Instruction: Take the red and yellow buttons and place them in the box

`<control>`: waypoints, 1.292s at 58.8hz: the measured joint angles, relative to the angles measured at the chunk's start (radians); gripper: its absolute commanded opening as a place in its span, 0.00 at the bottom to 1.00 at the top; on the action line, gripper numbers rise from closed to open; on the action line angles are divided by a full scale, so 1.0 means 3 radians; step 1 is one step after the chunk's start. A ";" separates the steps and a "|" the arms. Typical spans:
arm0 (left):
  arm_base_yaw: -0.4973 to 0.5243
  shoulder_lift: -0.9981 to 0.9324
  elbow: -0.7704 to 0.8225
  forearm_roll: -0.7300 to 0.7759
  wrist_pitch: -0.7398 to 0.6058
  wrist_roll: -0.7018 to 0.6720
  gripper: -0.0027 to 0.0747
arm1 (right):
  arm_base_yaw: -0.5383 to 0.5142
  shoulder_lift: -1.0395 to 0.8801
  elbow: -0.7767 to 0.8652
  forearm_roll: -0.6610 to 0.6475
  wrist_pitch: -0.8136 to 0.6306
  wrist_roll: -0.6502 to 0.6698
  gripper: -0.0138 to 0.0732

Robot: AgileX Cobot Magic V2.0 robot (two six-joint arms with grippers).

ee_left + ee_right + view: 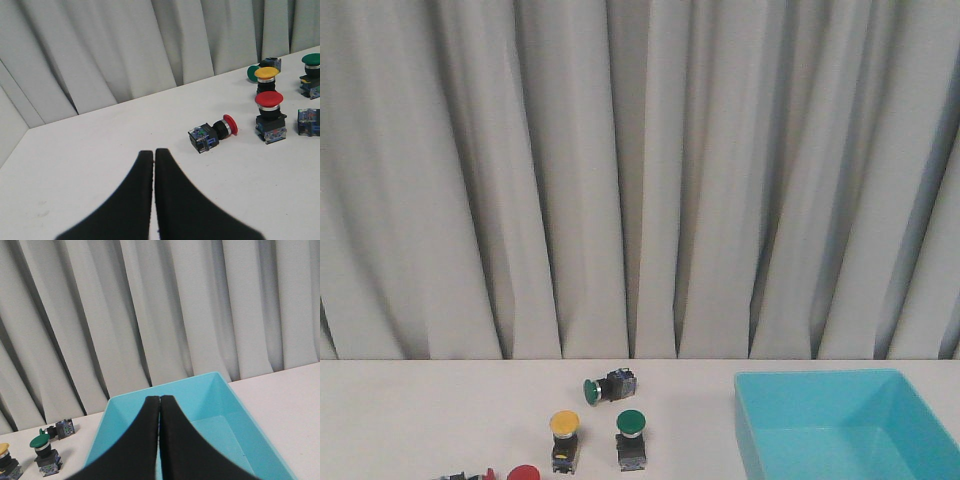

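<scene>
Two red buttons show in the left wrist view: one upright [270,116] and one lying on its side [214,133]. A yellow button [266,79] stands just behind them. In the front view the yellow button [564,440] stands upright, with a red cap [523,474] at the bottom edge. The turquoise box [750,420] lies at the right and holds nothing I can see. My left gripper [154,151] is shut and empty, short of the lying red button. My right gripper [160,398] is shut and empty in front of the box [200,395].
Green buttons sit among the others: one upright [631,438] and one on its side [610,387]. Another dark switch body [309,121] lies beside the upright red button. A grey curtain hangs along the table's far edge.
</scene>
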State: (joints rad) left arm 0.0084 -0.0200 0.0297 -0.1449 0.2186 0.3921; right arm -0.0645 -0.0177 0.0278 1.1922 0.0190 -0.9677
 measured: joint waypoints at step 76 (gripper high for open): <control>0.0000 0.0000 0.0000 0.0000 0.0000 0.0000 0.03 | 0.0000 0.0000 0.0000 0.0108 0.0000 0.0003 0.15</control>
State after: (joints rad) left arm 0.0084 -0.0200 0.0297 -0.1449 0.2186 0.3921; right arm -0.0645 -0.0177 0.0278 1.2247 0.0190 -0.9668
